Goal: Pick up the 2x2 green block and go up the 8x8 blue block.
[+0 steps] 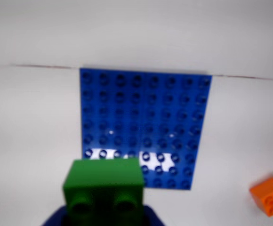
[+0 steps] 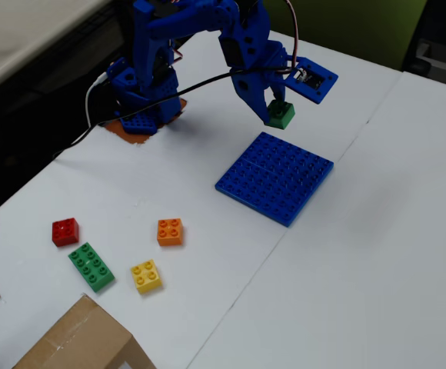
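1. Both views are brightly and evenly lit; the white table (image 2: 346, 254) reads clean, nearly washed out in the wrist view.
2. The wrist view is soft all over. The 2x2 green block (image 1: 103, 190) at the bottom edge is badly out of focus, and the orange brick (image 1: 270, 195) at lower right is also blurred.
3. White glare patches sit on the lower left studs of the 8x8 blue block (image 1: 143, 127) in the wrist view.
4. The fixed view is sharper; shadows there are faint and short, lying close beside the baseplate and small bricks.
5. The upper left of the fixed view falls dark beyond the table.
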Controlling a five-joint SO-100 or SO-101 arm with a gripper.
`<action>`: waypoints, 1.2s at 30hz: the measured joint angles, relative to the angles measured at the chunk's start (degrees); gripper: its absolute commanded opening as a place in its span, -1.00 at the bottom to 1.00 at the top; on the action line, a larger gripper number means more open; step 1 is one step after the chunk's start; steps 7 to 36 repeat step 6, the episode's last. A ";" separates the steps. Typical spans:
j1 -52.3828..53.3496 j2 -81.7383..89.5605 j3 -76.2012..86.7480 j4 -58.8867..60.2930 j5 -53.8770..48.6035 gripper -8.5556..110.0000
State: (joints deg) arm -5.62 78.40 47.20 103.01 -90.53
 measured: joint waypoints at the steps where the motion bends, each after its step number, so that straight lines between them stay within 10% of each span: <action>1: 0.00 0.00 0.00 0.00 0.00 -0.85; 36: 0.00 0.00 0.18 0.00 0.00 -0.85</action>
